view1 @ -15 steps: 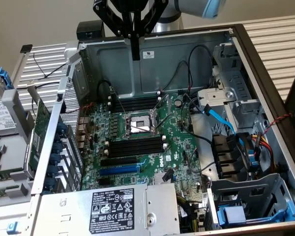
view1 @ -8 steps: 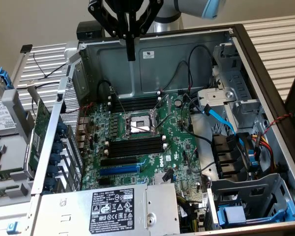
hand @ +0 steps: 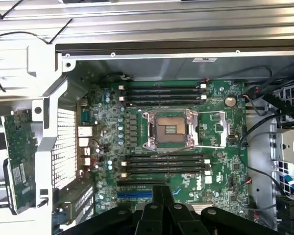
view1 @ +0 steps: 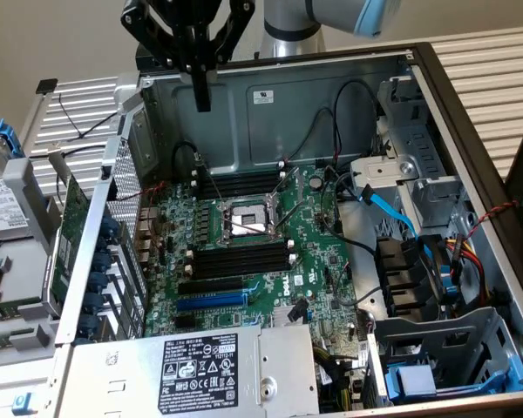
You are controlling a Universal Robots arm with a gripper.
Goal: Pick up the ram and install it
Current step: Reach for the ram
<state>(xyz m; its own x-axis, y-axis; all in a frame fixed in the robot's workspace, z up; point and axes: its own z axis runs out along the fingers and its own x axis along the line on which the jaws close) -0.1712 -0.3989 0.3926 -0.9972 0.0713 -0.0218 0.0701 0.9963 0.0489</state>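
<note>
Ram (hand: 18,159) beside case (view1: 244,100), long axis crosswise to memory slots (hand: 164,164); claw (view1: 200,97) pressed together, empty.

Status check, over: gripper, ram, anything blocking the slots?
Gripper shut, holding nothing visible, high above the open case. Memory slots all bare; ram not installed. Nothing lying over the slots.

Open computer case (view1: 331,96), lid off. Green motherboard (view1: 318,261) lies flat inside, with an empty CPU socket (view1: 244,222) mid-board, latch frame raised. Coin battery (hand: 230,101) near the board edge. Labelled grey power supply (view1: 200,370) sits beside the board. Blue cable (view1: 390,209) runs on the exterior view's right. Green expansion card (view1: 70,235) stands outside the case wall.
</note>
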